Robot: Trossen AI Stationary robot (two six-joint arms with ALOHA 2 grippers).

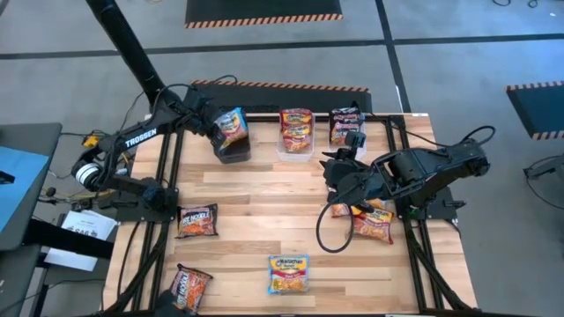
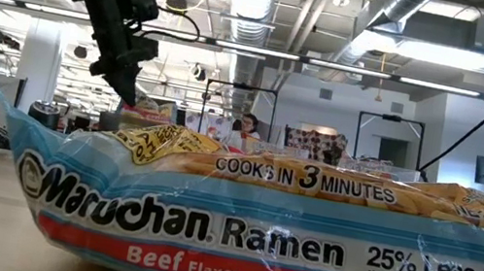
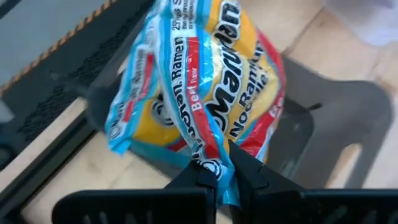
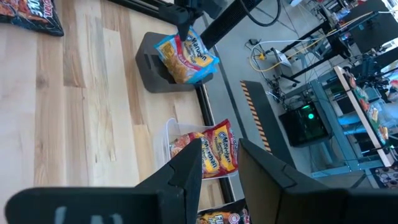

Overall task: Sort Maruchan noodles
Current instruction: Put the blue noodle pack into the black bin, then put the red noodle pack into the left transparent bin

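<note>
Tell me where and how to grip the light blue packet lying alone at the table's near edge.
Come straight down on the light blue packet and pinch one crimped end seam. It lies flat and apart from the others, so its broad face likely offers no hold, while the thin edge fits between two fingers.

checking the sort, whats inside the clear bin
Red/orange packets lie stacked in the clear bin; two tops show. Anything beneath them is covered.

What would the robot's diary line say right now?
left gripper: shut on blue beef ramen packet above black bin | right gripper: open, waiting
</note>
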